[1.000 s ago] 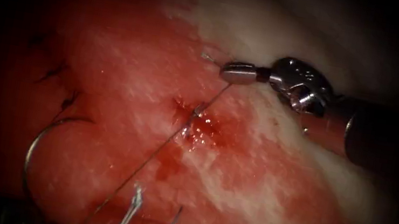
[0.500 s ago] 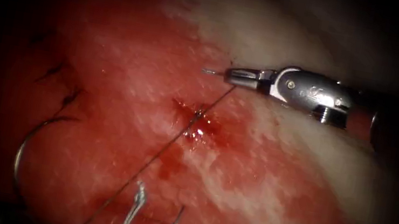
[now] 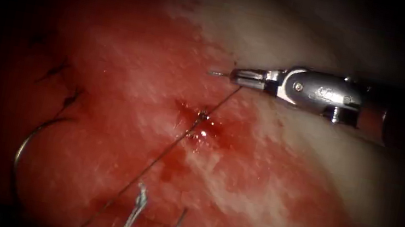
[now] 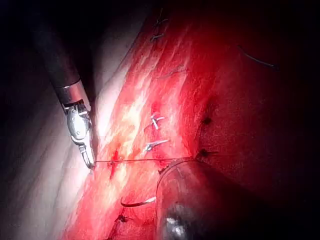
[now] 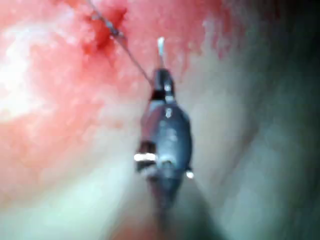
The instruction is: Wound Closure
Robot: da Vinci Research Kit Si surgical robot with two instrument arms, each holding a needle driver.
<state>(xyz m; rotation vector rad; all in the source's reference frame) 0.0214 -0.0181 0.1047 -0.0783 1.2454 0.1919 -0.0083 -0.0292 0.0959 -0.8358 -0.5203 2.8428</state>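
tissue [image 3: 265, 197] lying as the carrying surface | needle [image 3: 28, 141] held above it at far left | thread [image 3: 149, 162] running taut across | cut ends of thread [image 3: 136, 213] sticking up | red fluid [image 3: 205, 128] pooling mid-surface

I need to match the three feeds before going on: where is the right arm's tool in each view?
Endoscope view: the right arm's tool comes in from the right, jaws shut on the thread, a short end poking past its tip.
Left wrist view: the same tool hangs over pale tissue, thread taut from its tip.
Right wrist view: its own jaws, seen along the shaft.
Shared landmark: the red fluid where the thread enters.
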